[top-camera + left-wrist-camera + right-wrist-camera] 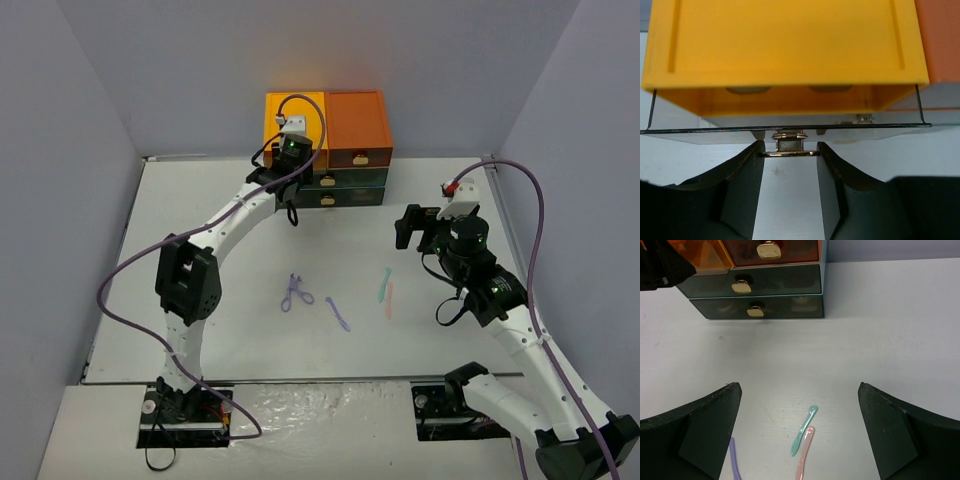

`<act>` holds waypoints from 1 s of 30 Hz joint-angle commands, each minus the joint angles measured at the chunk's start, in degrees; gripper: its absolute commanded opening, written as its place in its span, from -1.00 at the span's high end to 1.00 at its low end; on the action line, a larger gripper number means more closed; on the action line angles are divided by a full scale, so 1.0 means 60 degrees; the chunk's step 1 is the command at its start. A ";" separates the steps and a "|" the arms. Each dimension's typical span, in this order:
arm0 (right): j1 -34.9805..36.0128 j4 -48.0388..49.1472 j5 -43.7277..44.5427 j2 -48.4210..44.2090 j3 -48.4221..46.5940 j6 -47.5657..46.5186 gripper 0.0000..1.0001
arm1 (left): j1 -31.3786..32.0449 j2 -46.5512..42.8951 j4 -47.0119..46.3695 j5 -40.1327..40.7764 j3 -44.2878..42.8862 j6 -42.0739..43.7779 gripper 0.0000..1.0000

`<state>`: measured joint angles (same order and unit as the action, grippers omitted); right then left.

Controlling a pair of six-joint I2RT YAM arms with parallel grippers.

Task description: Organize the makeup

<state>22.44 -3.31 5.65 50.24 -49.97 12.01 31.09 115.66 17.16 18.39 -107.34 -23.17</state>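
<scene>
On the table lie a purple scissor-like curler (296,293), a purple stick (337,313), a mint stick (385,285) and a pink stick (389,300). In the right wrist view the mint stick (804,431) and pink stick (805,452) lie side by side, with the purple stick (734,460) at the lower left. My right gripper (799,385) hovers open above them, holding nothing. My left gripper (789,150) is at the front of the drawer box's left column, both fingers pressed on the ends of a gold drawer handle (789,153).
The orange-and-dark drawer box (350,130) stands at the back of the table against the wall, with gold handles on its dark lower drawers (770,285). Grey walls enclose the table left, right and behind. Purple cables trail from both arms.
</scene>
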 commanded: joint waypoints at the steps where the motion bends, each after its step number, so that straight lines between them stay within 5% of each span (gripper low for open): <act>1: -0.0048 0.0581 -0.0098 -0.0174 0.0122 0.0185 -1.00 | 0.0291 -0.1795 -0.0163 0.0505 0.1017 -0.0646 0.87; 15: -0.0048 0.0581 -0.0253 -0.0411 0.0729 0.0485 -1.00 | 0.1391 -0.3743 0.0252 0.0927 0.3729 -0.1824 0.65; 25: -0.0048 0.0581 -0.0385 -0.0335 0.0759 0.0456 -1.00 | 0.1570 -0.4250 0.0700 0.1076 0.3744 -0.1786 -0.49; 30: -0.0048 0.0581 -0.0385 -0.0302 0.0785 0.0445 -1.00 | 0.1739 -0.4646 0.1090 0.1061 0.3762 -0.1788 -0.60</act>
<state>22.44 -3.51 3.97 48.47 -44.97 14.39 40.28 93.63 22.71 23.25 -83.55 -33.27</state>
